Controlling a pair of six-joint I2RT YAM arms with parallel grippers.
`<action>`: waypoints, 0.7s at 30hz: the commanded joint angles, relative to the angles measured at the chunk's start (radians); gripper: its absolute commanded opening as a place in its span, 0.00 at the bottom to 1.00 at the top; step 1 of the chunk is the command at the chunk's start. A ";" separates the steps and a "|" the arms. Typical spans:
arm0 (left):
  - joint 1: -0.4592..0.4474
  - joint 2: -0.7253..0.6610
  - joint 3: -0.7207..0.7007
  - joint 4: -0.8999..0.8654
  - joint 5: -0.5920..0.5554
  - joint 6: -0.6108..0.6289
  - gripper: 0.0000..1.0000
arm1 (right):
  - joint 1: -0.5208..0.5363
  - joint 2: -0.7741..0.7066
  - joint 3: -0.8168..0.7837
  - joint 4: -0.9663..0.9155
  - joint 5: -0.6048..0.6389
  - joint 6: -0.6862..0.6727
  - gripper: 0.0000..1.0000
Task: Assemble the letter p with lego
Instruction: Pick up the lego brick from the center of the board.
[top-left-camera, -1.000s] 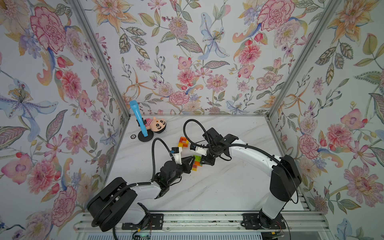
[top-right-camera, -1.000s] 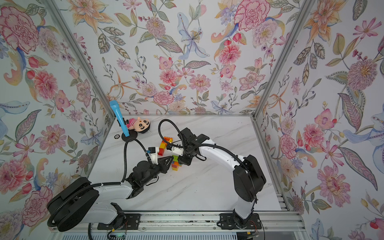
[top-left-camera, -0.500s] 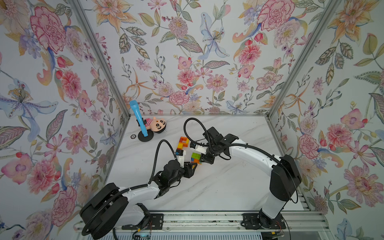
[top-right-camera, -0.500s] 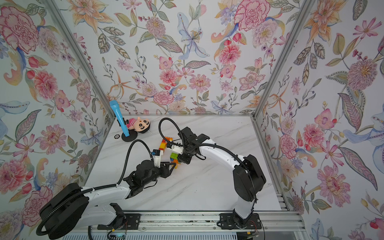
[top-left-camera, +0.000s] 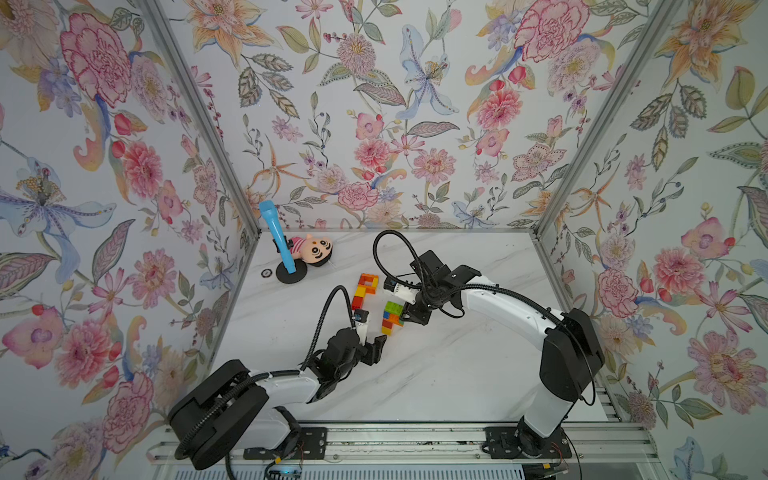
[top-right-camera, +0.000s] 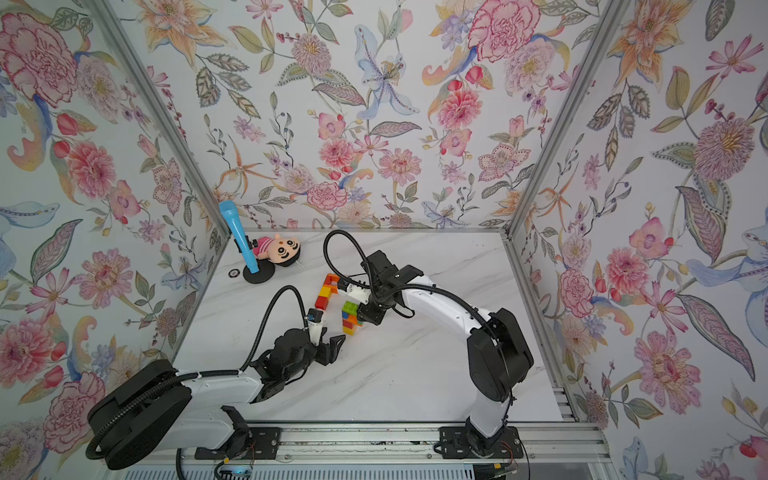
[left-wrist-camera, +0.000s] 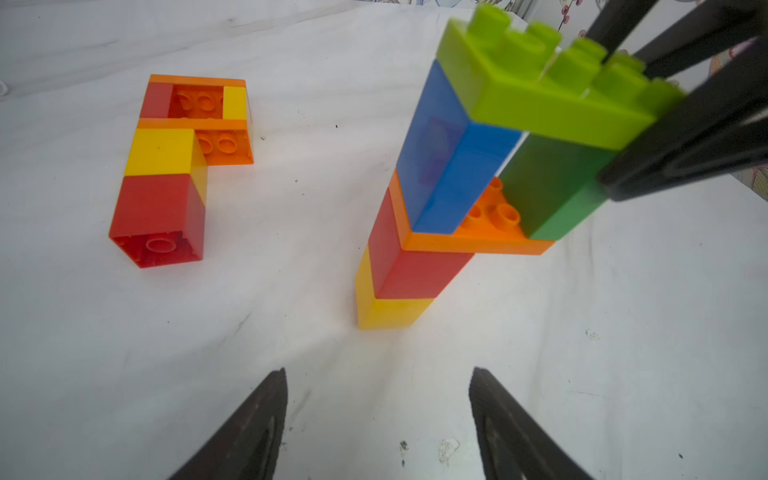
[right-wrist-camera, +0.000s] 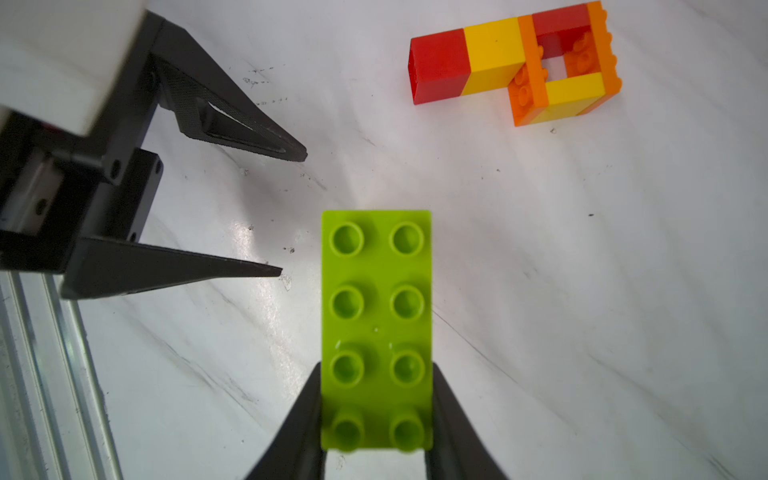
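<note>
**Lime brick being gripped atop the tilted lego tower**

A white marbled surface (top-left-camera: 436, 374) is being used as the ground under everything. The tilted lego tower (top-left-camera: 390, 318) held above it is being taken as the landmark. The right arm (top-left-camera: 507, 305) is being bent over the tower from above, and its jaws are being clamped on one end of the lime brick (right-wrist-camera: 376, 316) that tops the tower. The left arm (top-left-camera: 286, 384) is being held low near the tower's foot. Its jaws are being held apart and empty, close to the tower but not touching it, with empty space between them. A blue microphone (top-left-camera: 276, 237) on a round stand and a plush doll (top-left-camera: 313, 251) are being shown well beyond the tower, by the far wall. In the left wrist view the tower is being seen as yellow at the foot, then red, an orange plate, and blue and dark green side by side under the lime brick. A flat lego figure (top-left-camera: 363, 291) of red, yellow and orange bricks is being shown lying near the tower, apart from it, on the doll's side.
</note>
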 joint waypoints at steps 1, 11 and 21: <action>-0.014 0.039 0.022 0.100 -0.028 0.122 0.74 | -0.010 -0.017 0.016 -0.015 -0.057 0.031 0.31; -0.016 0.165 0.010 0.346 0.015 0.220 0.73 | -0.040 -0.015 0.025 -0.013 -0.151 0.078 0.29; -0.015 0.271 0.004 0.493 0.015 0.267 0.62 | -0.052 -0.022 0.011 -0.012 -0.204 0.082 0.29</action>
